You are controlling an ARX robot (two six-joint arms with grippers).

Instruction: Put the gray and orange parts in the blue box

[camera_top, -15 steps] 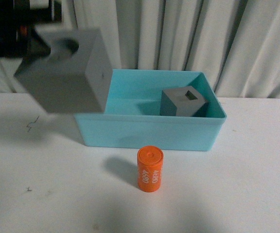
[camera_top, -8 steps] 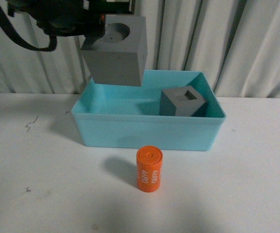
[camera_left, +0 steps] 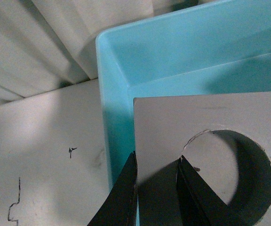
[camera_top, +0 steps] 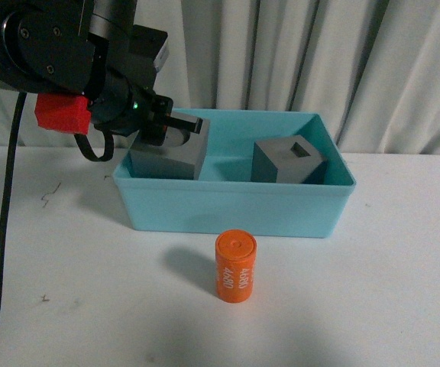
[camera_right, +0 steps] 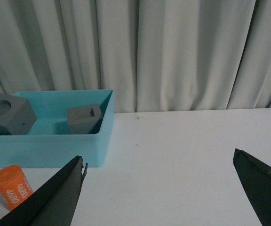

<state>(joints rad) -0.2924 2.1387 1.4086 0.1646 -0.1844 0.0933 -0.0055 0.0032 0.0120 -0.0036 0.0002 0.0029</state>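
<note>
1. We see the left gripper [camera_top: 180, 124] reaching down into the left end of the blue box [camera_top: 228, 206], under the black wrist with a red part [camera_top: 61, 113] on it.
2. In the left wrist view the left gripper [camera_left: 156, 162] is nearly closed, clamped on the round-hole gray cube [camera_left: 211, 117]. One finger [camera_left: 126, 197] lies along the cube's outer side and the other finger [camera_left: 192, 193] sits at the edge of the round hole, with the thin wall pinched between them.
3. The round-hole gray cube [camera_top: 176, 149] is inside the box at its left end, close to the left wall, hole facing up. We cannot tell whether it touches the box floor.
4. The square-hole gray cube [camera_top: 285, 164] sits in the right half of the box, hole facing up, turned at an angle to the walls and well apart from the other cube.
5. The orange cylinder [camera_top: 236, 267] stands upright on the white table [camera_top: 396, 290], outside the box, near the middle of its front wall and not touching it. White lettering runs down its side.
6. In the right wrist view the right gripper [camera_right: 158, 157] is spread wide with nothing between the fingers, above bare table off the right end of the box [camera_right: 46, 148].
7. That view also shows both cubes [camera_right: 18, 115] [camera_right: 83, 118] in the box and the cylinder [camera_right: 12, 186] in front of it.
8. A pale curtain [camera_top: 319, 53] hangs behind the table.
</note>
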